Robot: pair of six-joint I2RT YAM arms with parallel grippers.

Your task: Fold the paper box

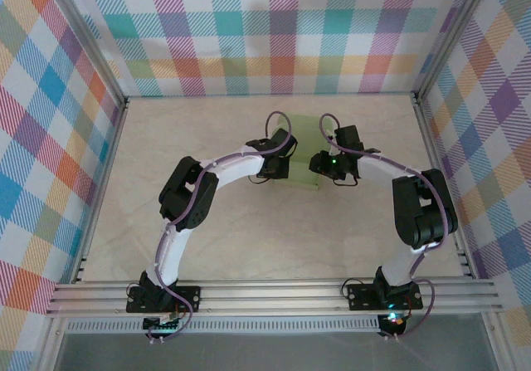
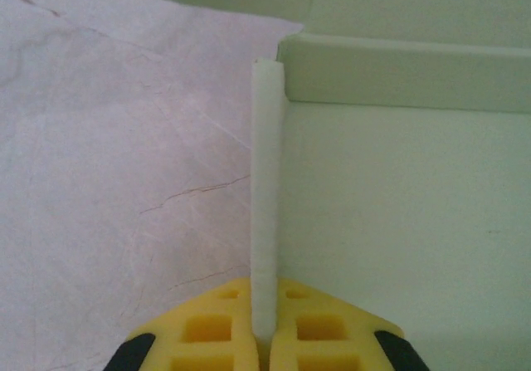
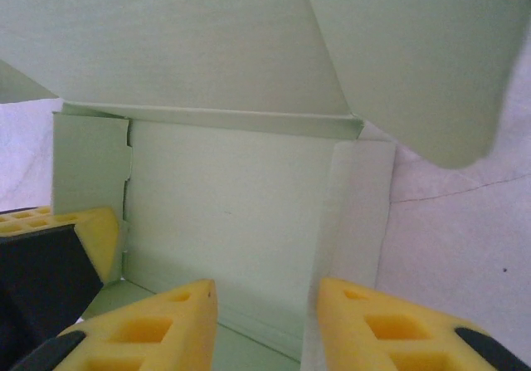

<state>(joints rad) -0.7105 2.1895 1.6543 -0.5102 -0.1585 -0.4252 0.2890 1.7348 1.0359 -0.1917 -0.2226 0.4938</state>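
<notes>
Pale green paper box [image 1: 305,139], thin matte card, part-folded, lies at middle of table [image 1: 207,238], cream veined surface, between both arms. Yellow gridded pads of left gripper [image 2: 265,338] pressed together, pinching box's upright side wall edge-on. Jaws of right gripper [image 3: 265,305] spread, empty, over box floor beside opposite wall. Big rounded flap overhead blurred, cut off by frame.

Paper box [image 1: 304,153]: pale light-green thin card, partly folded, open-topped, lying on table [image 1: 207,246] centre, toward far side. Base panel flat on surface. Left-hand side wall standing upright on edge, meeting low raised wall at corner. Right-hand side flap leaning, not fully upright. Large flaps, one round-cornered, lifted above base
</notes>
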